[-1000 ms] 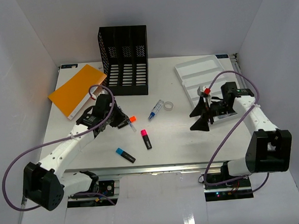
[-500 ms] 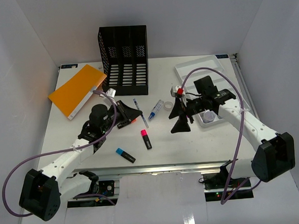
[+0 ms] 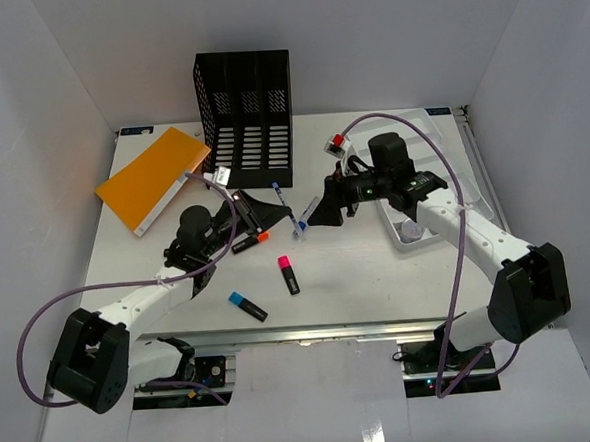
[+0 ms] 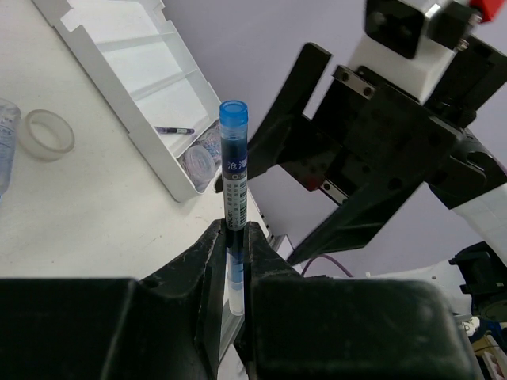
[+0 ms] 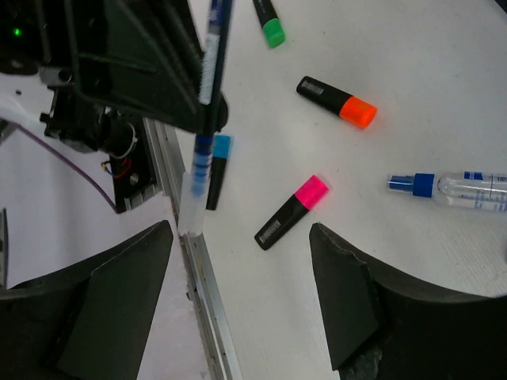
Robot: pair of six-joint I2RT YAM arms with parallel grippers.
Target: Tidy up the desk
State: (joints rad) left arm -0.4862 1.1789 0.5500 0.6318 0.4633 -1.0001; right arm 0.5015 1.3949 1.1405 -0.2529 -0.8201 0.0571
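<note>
The desk (image 3: 379, 276) is the white tabletop with a metal rail along its near edge. My left gripper (image 3: 269, 208) is shut on a blue-capped pen (image 3: 284, 204) and holds it raised above the middle of the desk. In the left wrist view the pen (image 4: 232, 182) stands upright between my pads, with my gripper (image 4: 232, 237) closed on its lower part. My right gripper (image 3: 319, 204) is open just right of the pen. In the right wrist view the pen (image 5: 207, 79) hangs ahead of my open right gripper (image 5: 238, 301), close to its left finger (image 5: 119, 301), and is not touched.
On the desk lie an orange highlighter (image 3: 248, 242), a pink highlighter (image 3: 289, 274), a blue highlighter (image 3: 247, 305), a green highlighter (image 5: 269, 24), a spray bottle (image 5: 467, 190) and a tape ring (image 4: 46, 133). A white tray (image 3: 411, 144), a black file holder (image 3: 246, 119) and an orange notebook (image 3: 152, 177) stand at the back.
My right arm has swung left from the white tray to the middle of the desk. My left gripper has lifted the pen and moved it right, toward my right gripper.
</note>
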